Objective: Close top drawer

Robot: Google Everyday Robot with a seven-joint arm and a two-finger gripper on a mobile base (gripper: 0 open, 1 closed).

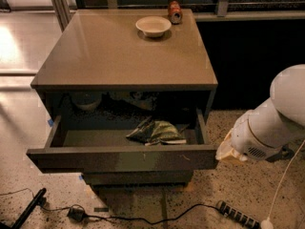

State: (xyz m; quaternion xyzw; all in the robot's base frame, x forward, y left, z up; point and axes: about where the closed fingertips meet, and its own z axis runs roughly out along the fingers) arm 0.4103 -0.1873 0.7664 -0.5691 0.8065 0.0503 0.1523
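End effector (228, 150), grip state impossible to tell, sits by the right corner of the open glossy grey-brown top drawer (124, 159), so an off-centre shove could jam it.

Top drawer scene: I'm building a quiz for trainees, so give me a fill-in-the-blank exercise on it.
The top drawer stands ____.
Beside the can on the cabinet top is a white ____.
The gripper is near the drawer front's ____ end, as pictured.
Missing: open; bowl; right.
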